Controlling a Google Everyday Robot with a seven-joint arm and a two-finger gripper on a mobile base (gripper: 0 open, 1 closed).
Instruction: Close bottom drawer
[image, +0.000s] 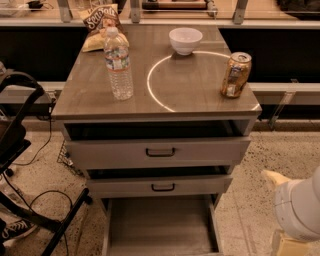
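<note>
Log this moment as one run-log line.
bottom drawer: pulled out | gripper: low right of it, apart, fingers open | step: not yet closed

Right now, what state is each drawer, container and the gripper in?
bottom drawer: pulled far out.
middle drawer: partly open.
top drawer: partly open.
water bottle: upright, capped.
soda can: upright.
white bowl: upright.
chip bag: lying at the back edge.
gripper: lower right, apart from the drawers.
</note>
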